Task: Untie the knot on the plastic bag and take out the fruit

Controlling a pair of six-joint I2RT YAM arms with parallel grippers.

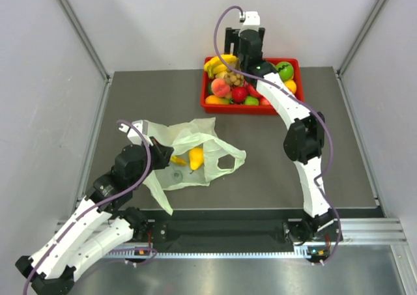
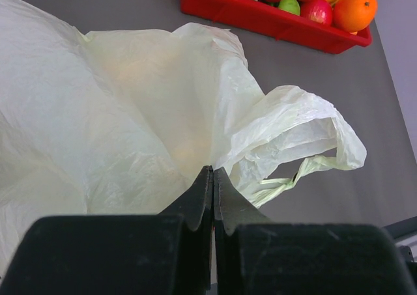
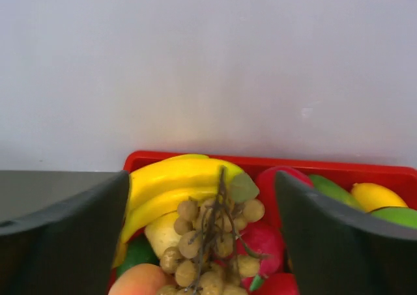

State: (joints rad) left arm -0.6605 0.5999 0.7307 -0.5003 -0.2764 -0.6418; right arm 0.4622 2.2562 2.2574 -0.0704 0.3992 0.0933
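Note:
The plastic bag (image 1: 189, 142) lies crumpled and open left of the table's centre, and it fills the left wrist view (image 2: 130, 112). I see no tied knot; a handle loop (image 2: 319, 139) hangs loose with a thin twisted tail. Two small yellow pieces (image 1: 195, 158) show through the bag. My left gripper (image 1: 166, 157) is shut on the bag's film (image 2: 213, 171). My right gripper (image 1: 244, 51) is open and empty above the red tray (image 1: 251, 109). Below it (image 3: 202, 197) lie the banana bunch (image 3: 176, 178) and the tan berry cluster (image 3: 215, 243).
The tray (image 3: 365, 171) also holds red apples (image 1: 240, 93), a peach (image 1: 220, 86), oranges (image 1: 290, 86) and a green fruit (image 1: 285, 70). It stands at the table's back edge near the white wall. White side walls close in the table left and right.

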